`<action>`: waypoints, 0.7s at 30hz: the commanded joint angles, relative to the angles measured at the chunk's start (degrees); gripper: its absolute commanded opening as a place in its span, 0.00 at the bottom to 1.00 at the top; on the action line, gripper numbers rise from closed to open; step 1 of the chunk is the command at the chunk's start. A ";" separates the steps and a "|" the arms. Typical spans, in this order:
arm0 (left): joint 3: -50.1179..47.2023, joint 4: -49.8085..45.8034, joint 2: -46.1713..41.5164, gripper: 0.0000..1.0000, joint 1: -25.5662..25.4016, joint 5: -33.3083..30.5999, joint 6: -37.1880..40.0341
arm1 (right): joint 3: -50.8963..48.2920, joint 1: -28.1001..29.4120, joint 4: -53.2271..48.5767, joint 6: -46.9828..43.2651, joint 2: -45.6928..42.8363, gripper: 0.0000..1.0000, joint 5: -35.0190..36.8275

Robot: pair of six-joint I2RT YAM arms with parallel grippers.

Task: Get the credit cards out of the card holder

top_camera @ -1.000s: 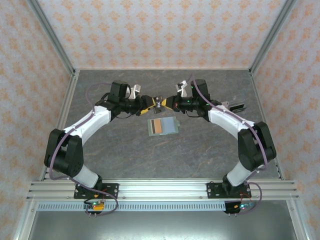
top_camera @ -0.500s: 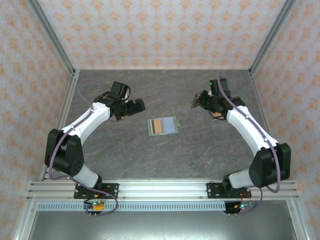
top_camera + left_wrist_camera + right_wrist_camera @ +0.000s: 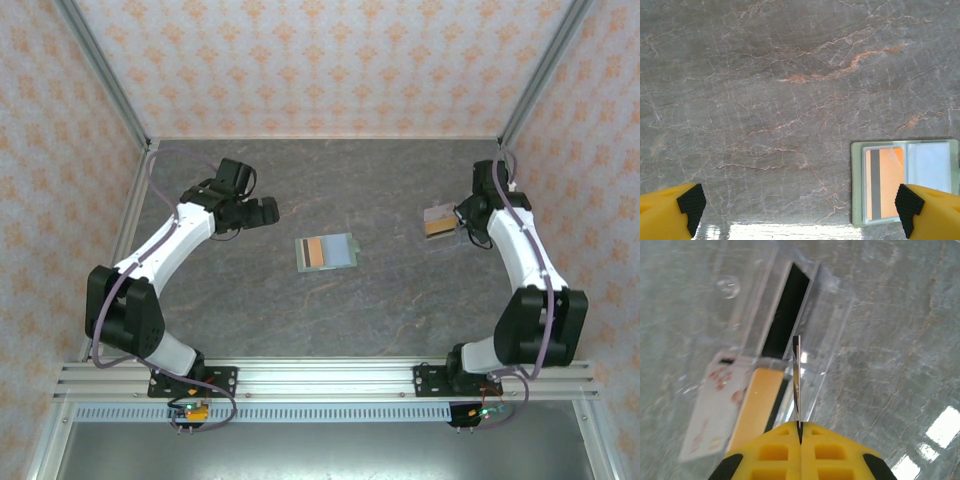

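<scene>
While the left arm [image 3: 170, 240] bends inward near the surface's [image 3: 400, 300] far-left corner, left jaws gape wide, empty | card holder [image 3: 327, 251] lies open mid-surface, orange card [image 3: 887, 182] in its pocket | right arm [image 3: 520, 250] stretched along the right edge, right jaws shut on a thin card [image 3: 797, 380], edge-on above loose cards [image 3: 757, 405].

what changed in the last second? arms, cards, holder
Both arms pulled apart from their meeting above the card holder. Left pincer opened and drew back left. Right pincer, shut on a thin card, swung right, over the loose cards there. Card holder unmoved, orange card still in it.
</scene>
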 commanded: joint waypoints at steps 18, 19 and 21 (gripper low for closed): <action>1.73 -2.56 -0.87 1.00 4.12 4.65 4.01 | 12.75 -4.36 -1.00 6.14 15.22 0.00 5.44; 1.66 -2.55 -0.76 1.00 4.21 4.77 4.07 | 12.90 -4.38 -0.50 6.46 15.52 0.00 5.21; 1.73 -2.61 -0.59 1.00 4.15 4.87 4.02 | 12.83 -4.30 1.12 6.83 15.79 0.00 3.78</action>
